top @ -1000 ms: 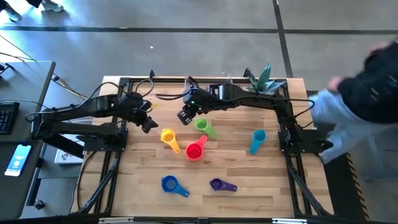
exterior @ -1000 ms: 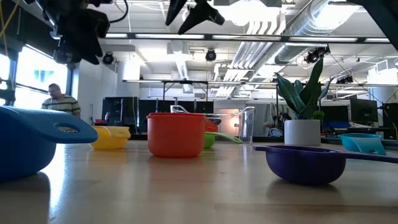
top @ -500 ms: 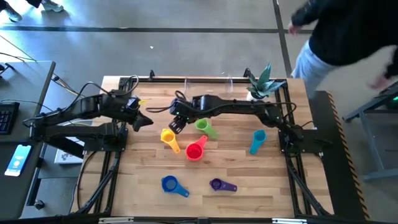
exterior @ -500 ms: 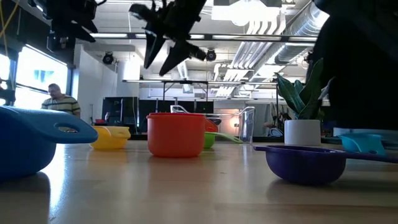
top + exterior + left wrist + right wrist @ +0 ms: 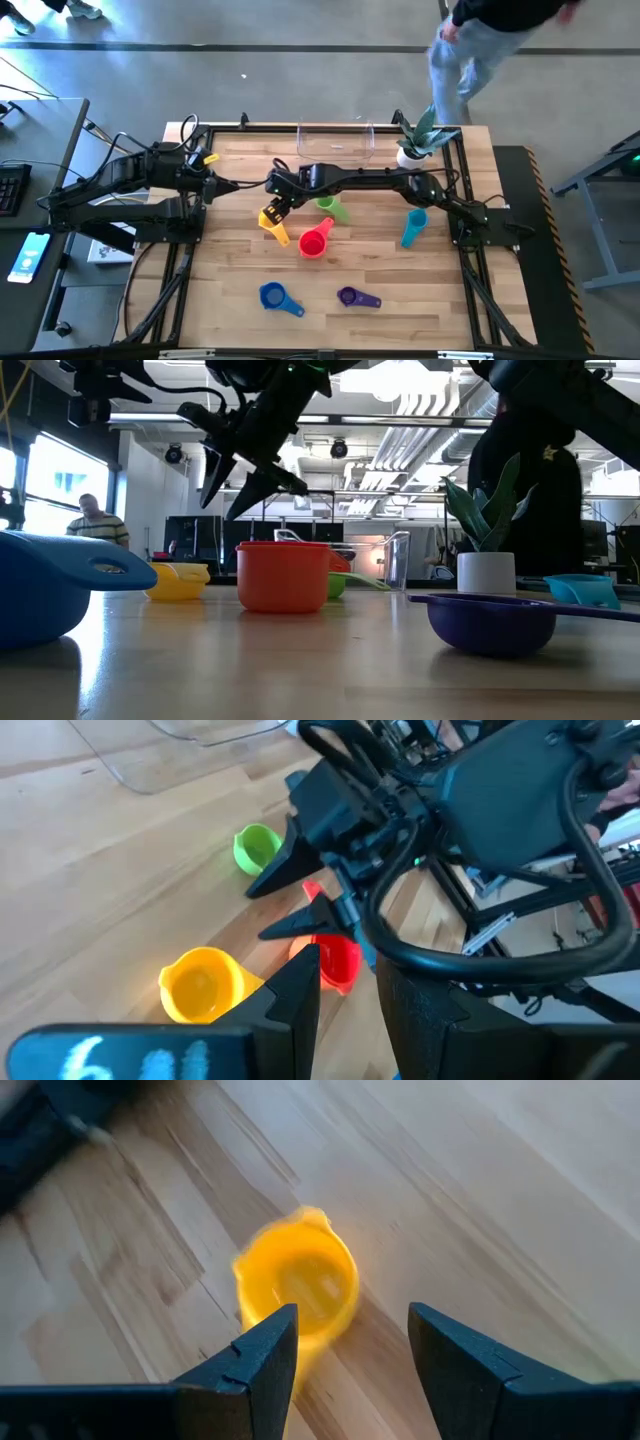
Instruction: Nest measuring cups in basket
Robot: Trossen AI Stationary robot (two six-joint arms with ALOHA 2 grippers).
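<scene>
Wooden planks make up the surface (image 5: 240, 270), which sits on a grey floor with a person (image 5: 480, 40) walking past its far right corner. Taking the clear basket (image 5: 335, 143) at the far edge as the landmark: it stands alone, with no cup inside it, and the potted plant (image 5: 415, 140) in its white pot is just to its right.

All cups lie nearer the front than the basket. The green cup (image 5: 327, 204) is closest to it, a little in front of its middle. The yellow cup (image 5: 270, 222) lies in front of the basket's left end, and the red cup (image 5: 314, 241) is just beyond the green one, further forward. The light blue cup (image 5: 413, 226) lies in front of the basket's right side, apart from the others. The blue cup (image 5: 273, 297) and the purple cup (image 5: 352, 297) are the farthest from the basket, near the front edge.

The right hand (image 5: 276, 203) reaches across from the right, in front of the basket's left end, and hangs directly above the yellow cup with its fingers (image 5: 262, 1365) apart and nothing between them. The left hand (image 5: 205, 180) waits off to the basket's left, near the surface's left edge, its fingers (image 5: 300, 995) slightly apart and empty.
</scene>
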